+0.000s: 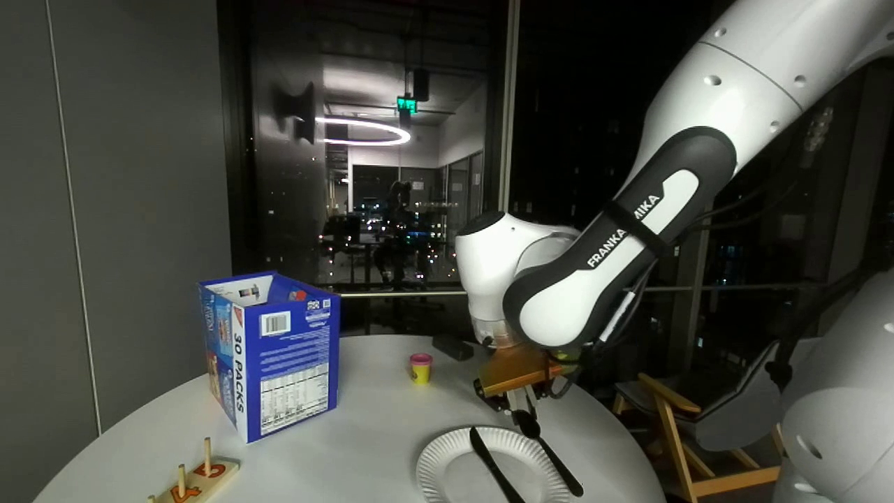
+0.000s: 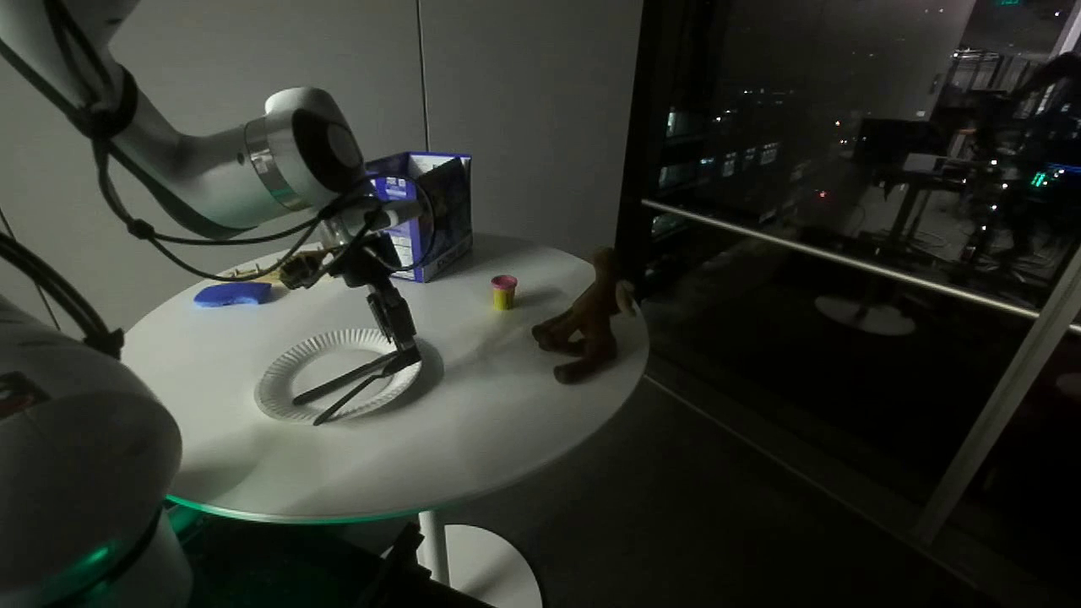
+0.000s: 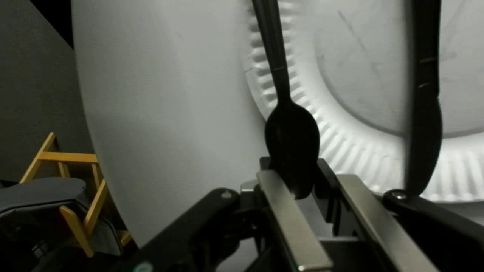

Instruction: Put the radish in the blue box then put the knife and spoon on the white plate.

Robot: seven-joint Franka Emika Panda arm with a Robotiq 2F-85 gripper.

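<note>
Table top (image 2: 473, 422), round and pale, is seen in both exterior views, with a wood-framed chair (image 1: 740, 409) placed beyond its edge. On the table the blue box (image 1: 300, 363) is stood upright, its top open. The white plate (image 1: 457, 475) is set well apart from the box. A brown toy (image 2: 591, 319) is set near the table's edge. The gripper (image 3: 297, 168) is held low at the plate's rim. The knife (image 3: 425, 113) is laid across the plate, its tip over the rim. The spoon (image 3: 292, 132) is pinched by its bowl between the gripper's fingers, its handle stretched over the rim; whether the plate is touched cannot be told. A pink-lidded yellow tub (image 2: 504, 297) is stood between box and toy.
</note>
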